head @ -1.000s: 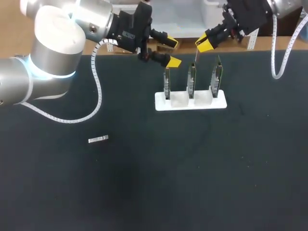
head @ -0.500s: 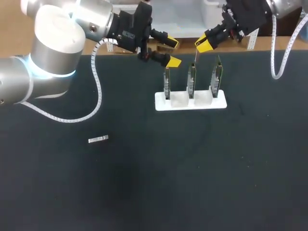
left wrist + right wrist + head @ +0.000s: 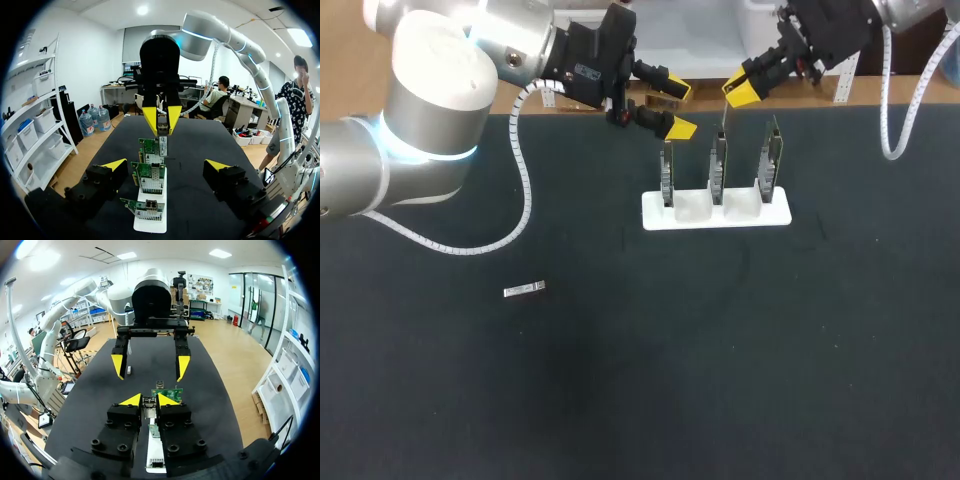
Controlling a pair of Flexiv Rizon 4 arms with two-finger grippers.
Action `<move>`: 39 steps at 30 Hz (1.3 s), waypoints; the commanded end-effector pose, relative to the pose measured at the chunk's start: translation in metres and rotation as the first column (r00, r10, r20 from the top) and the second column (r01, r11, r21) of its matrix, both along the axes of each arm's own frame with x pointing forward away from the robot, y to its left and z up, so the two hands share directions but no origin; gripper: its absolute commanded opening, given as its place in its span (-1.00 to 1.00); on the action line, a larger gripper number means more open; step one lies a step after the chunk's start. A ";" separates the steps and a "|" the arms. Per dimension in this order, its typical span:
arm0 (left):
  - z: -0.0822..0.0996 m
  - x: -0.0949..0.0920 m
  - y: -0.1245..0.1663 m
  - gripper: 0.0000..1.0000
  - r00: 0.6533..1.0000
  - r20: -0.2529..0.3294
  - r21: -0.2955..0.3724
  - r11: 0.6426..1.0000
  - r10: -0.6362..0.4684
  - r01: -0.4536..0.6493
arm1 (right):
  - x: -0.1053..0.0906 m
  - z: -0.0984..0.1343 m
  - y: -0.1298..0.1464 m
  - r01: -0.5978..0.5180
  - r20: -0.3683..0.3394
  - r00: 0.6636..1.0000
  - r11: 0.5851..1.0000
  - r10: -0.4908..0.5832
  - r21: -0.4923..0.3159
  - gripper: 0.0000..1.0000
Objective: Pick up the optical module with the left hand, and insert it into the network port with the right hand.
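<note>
We found the optical module (image 3: 162,143) clamped between the two yellow tips of our right gripper (image 3: 147,400), hanging as a thin silver bar with its lower end pointing down. It hung just above the row of three upright network cards (image 3: 718,160) and was not seated in any port. It was lined up with the middle card.

The cards stood in a white holder (image 3: 715,212) directly under that gripper, and one green card showed just ahead of its fingers.

Our left gripper (image 3: 676,108) hovered beside the nearest card at the end of the row, facing along it toward the right gripper. Its fingers were spread wide with nothing between them. From its own wrist view, the holder ran straight ahead between the two tips and the held module lay beyond, over the middle card.

Well nearer to us than the left gripper and further left, a small silver piece (image 3: 524,289) lay flat on the dark table (image 3: 720,350), apart from everything else.
</note>
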State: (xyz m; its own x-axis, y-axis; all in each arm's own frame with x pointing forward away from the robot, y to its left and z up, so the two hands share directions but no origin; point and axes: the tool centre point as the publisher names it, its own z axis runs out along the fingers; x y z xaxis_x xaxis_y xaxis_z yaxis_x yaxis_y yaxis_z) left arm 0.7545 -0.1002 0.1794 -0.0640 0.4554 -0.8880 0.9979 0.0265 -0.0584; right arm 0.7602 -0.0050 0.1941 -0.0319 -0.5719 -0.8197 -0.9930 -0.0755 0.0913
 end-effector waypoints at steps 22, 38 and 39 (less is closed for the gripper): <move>0.000 0.002 0.000 1.00 1.000 -0.002 0.003 1.000 -0.002 0.002 | -0.011 0.002 0.002 0.031 0.014 0.999 1.000 -0.031 0.003 -1.00; 0.000 0.002 0.000 1.00 1.000 -0.002 0.003 1.000 -0.002 0.002 | -0.006 -0.001 0.005 0.054 0.054 0.997 0.997 -0.051 -0.049 -1.00; 0.000 0.002 0.000 1.00 1.000 -0.002 0.003 1.000 -0.002 0.002 | -0.005 -0.002 0.005 0.058 0.052 0.997 0.997 -0.055 -0.051 -1.00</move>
